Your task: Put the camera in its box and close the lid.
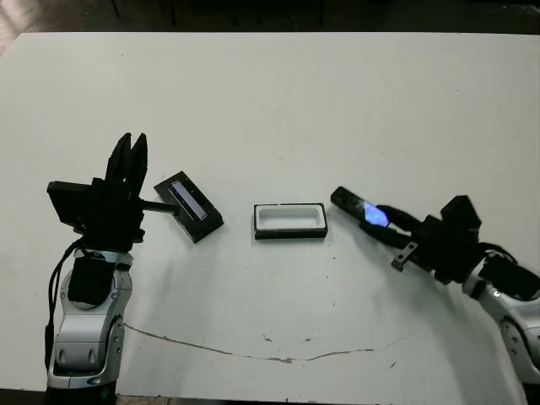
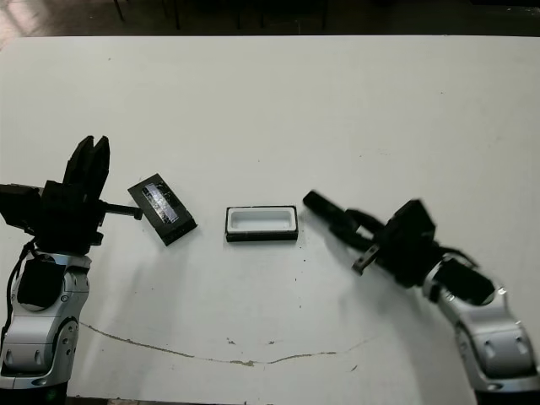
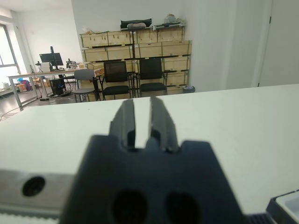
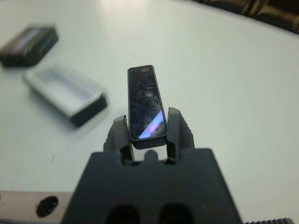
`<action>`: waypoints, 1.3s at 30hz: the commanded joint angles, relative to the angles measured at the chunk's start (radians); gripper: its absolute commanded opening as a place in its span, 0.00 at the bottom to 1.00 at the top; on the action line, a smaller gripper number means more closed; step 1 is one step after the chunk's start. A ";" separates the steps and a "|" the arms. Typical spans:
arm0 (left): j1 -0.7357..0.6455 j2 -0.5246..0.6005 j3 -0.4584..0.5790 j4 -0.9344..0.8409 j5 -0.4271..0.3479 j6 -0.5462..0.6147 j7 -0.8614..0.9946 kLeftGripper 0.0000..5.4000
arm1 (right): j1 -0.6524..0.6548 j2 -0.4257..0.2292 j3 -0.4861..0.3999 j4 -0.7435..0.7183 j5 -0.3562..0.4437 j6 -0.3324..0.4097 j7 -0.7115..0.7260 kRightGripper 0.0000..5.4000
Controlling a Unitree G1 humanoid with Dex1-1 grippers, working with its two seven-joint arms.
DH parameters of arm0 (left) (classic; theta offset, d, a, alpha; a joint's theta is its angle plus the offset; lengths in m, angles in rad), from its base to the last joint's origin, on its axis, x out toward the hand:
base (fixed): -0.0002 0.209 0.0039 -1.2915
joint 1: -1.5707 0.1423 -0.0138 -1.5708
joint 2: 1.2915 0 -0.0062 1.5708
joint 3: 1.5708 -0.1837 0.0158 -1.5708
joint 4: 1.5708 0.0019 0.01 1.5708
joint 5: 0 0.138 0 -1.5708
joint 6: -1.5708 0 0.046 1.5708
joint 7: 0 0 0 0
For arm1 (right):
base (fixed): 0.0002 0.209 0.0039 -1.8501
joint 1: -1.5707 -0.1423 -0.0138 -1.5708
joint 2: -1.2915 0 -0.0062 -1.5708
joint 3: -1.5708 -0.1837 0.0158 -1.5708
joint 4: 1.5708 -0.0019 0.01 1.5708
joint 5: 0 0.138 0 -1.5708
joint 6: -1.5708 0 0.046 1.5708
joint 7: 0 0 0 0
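Jaws on the right gripper (image 4: 147, 135) are clamped on the near end of the camera (image 4: 146, 100), 1 finger on each long side, so most of the slim black bar sticks out past the fingertips with that bluish glare down by the grip. From the head view it's held just right of the box (image 1: 289, 221), far tip close to the box's right end but not touching as far as I can see. Box sits open on the white worktop (image 1: 278, 101), white lining up. Lid (image 1: 189, 207) lies angled to the left of the box, pale strip facing up, a bit apart from it. Left gripper (image 1: 132, 152) is beside the lid, holding nothing, its 2 fingers nearly together with only a thin slit between them.
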 commanded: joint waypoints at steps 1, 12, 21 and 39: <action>0.016 0.011 0.005 0.015 0.005 0.010 -0.002 0.00 | -0.090 -0.032 -0.056 -0.036 0.051 0.086 -0.026 0.01; 0.012 0.005 -0.005 0.009 0.003 0.012 -0.001 0.00 | -0.499 -0.060 0.103 0.244 0.018 0.018 0.199 0.01; 0.018 0.005 0.000 -0.003 0.000 0.020 0.008 0.00 | -0.705 -0.047 0.303 0.519 -0.118 -0.066 0.473 0.01; 0.012 0.007 -0.002 0.005 0.003 0.020 0.010 0.00 | -0.737 -0.068 0.519 0.448 -0.289 0.017 0.682 0.01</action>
